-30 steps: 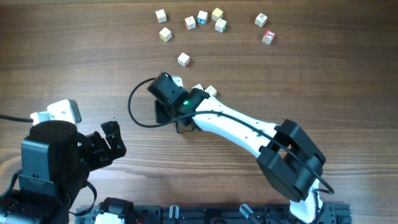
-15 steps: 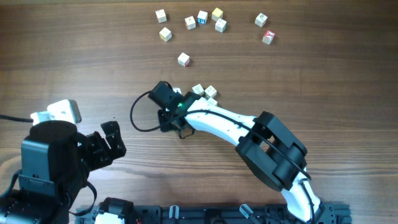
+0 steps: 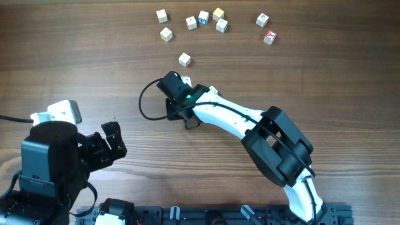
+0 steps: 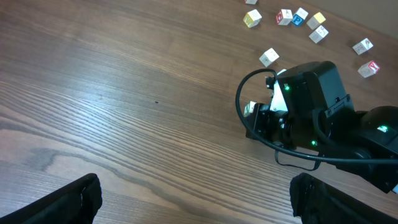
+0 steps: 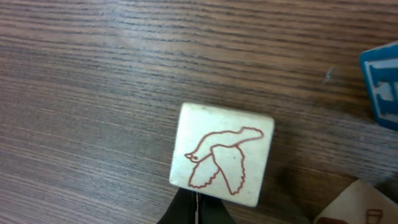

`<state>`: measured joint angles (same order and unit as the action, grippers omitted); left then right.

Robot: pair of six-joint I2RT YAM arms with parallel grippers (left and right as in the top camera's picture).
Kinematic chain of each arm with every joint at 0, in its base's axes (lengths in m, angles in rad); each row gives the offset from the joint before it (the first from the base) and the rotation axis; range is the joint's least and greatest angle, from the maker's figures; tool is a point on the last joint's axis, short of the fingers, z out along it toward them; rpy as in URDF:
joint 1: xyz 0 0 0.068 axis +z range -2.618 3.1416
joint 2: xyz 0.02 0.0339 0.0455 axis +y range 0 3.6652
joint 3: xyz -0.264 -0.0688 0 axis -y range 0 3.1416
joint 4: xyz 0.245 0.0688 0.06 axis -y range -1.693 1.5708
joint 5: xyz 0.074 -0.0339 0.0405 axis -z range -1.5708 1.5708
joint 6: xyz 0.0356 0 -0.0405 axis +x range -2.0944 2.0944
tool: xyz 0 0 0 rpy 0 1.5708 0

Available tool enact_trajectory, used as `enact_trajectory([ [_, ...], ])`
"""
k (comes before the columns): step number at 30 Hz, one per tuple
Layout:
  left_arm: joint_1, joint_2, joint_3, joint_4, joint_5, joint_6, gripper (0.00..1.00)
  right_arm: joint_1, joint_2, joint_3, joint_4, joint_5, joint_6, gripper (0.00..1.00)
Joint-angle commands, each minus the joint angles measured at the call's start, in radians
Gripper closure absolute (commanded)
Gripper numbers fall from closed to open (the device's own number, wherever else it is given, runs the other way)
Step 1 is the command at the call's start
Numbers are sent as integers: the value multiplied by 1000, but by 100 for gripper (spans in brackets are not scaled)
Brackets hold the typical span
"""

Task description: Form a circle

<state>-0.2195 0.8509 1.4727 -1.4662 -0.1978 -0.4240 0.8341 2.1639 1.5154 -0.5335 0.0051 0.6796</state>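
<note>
My right arm [image 3: 231, 119] has white links, black joints, a green light [image 3: 185, 97] and a looping black cable [image 4: 238, 106]. My left arm [image 3: 53, 156] is black with a white block [image 3: 62, 112]; left gripper [image 4: 199, 202] black too.

I see even, diffuse light on the bench [image 3: 94, 62], with soft short shadows under the right arm [image 3: 231, 119]. Overhead is sharp. The right gripper [image 5: 198, 213] is dark and blurred close-up.

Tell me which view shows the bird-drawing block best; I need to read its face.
The right wrist view: the bird block fills the middle, its red outline sharp, just ahead of the shut right gripper. In the overhead and left wrist views the right arm covers that spot, so I cannot pick it out.
</note>
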Motion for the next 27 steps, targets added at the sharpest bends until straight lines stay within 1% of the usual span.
enact_trajectory([
  [1, 6, -1, -1, 3, -13, -6, 0, 3, 9, 14, 4, -22, 9, 95],
  [5, 7, -1, -1, 3, -13, -6, 0, 4, -19, 21, 35, -192, 23, 95],
  [8, 7, -1, -1, 3, -13, -6, 0, 4, -50, 26, 74, -181, 27, 95],
  [12, 7, -1, -1, 2, -13, -6, 0, -5, -53, 26, 150, -77, 26, 94],
  [16, 7, -1, -1, 3, -13, -6, 0, -32, -45, 26, 267, -46, -56, 91],
  [18, 6, -1, -1, 3, -13, -6, 0, -46, -33, 26, 292, -21, -59, 91],
  [22, 7, -1, -1, 3, -13, -6, 0, -81, -4, 25, 294, 21, -60, 93],
  [24, 6, -1, -1, 3, -13, -6, 0, -101, 5, 25, 283, -7, -59, 95],
  [27, 7, -1, -1, 3, -13, -6, 0, -108, 6, 25, 247, -29, -52, 96],
])
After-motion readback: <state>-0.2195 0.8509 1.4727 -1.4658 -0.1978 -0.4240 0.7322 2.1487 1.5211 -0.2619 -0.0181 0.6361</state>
